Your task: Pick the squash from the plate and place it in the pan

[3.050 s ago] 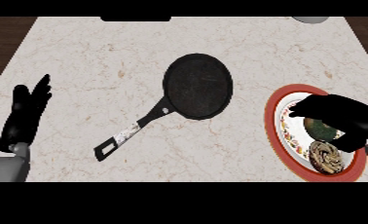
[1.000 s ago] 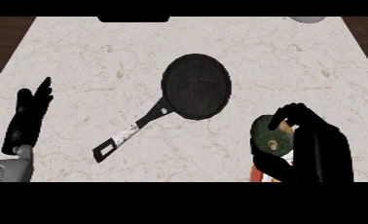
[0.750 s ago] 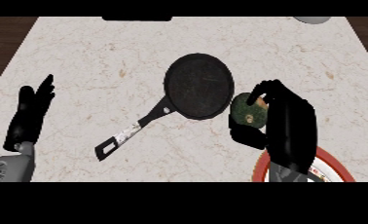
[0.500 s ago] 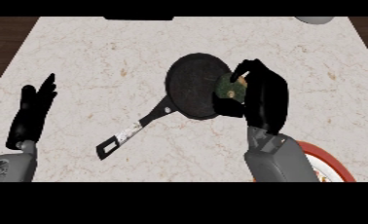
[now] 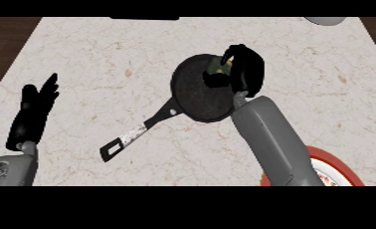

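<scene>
A black pan [image 5: 198, 96] lies in the middle of the counter, its handle [image 5: 136, 134] pointing to the lower left. My right hand [image 5: 244, 73] hangs over the pan's upper right part, curled round the dark green squash [image 5: 220, 65]. Only a small piece of the squash shows between the fingers and the thumb. The red-rimmed plate [image 5: 346, 171] shows at the lower right corner, mostly hidden by my right forearm [image 5: 272, 141]. My left hand [image 5: 33, 111] rests open at the left edge, fingers up.
The marble counter [image 5: 103, 58] spreads around the pan. A grey round object [image 5: 328, 20] sits at the far right edge of the counter. A dark strip [image 5: 144, 18] lies along the far edge.
My right hand lifted the squash off the plate and carried it left and further away, from beside the pan to over its upper right part. The left hand stayed put.
</scene>
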`<state>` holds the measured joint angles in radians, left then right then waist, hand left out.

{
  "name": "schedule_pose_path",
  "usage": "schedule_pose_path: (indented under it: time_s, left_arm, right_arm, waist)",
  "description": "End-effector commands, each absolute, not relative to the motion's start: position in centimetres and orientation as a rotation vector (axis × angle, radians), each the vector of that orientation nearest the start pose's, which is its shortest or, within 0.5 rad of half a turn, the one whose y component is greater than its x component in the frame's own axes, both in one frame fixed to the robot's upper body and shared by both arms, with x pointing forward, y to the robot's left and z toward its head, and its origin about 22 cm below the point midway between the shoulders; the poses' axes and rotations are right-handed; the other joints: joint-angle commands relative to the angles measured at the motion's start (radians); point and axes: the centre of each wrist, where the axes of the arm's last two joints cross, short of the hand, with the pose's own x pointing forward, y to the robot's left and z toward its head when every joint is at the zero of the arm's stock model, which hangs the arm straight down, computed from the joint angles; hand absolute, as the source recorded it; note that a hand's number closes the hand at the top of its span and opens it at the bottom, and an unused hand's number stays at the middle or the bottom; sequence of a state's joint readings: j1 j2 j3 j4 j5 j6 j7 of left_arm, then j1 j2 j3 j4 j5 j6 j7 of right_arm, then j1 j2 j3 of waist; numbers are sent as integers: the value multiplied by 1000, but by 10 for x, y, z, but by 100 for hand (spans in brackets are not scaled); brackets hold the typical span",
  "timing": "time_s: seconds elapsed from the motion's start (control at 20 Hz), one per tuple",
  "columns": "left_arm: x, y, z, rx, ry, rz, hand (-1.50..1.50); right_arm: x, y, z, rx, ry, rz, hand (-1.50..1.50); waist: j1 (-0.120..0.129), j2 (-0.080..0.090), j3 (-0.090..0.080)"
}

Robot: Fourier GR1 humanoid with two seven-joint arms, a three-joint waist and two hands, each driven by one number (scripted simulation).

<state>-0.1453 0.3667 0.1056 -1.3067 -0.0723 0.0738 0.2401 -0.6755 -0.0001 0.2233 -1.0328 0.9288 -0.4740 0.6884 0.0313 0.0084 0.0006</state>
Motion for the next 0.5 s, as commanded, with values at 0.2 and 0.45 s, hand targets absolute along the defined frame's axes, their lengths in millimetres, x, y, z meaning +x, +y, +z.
schedule_pose_path:
  time_s: [0.2, 0.45]
  left_arm:
    - [282, 335, 9, 460, -1246, -151, 0]
    - [286, 336, 20, 433, -1249, -157, 0]
  right_arm:
    - [387, -100, 17, -861, -1346, 304, 150]
    - [388, -103, -1, -771, -1292, 285, -150]
  waist:
    - [35, 15, 1]
    - [72, 21, 2]
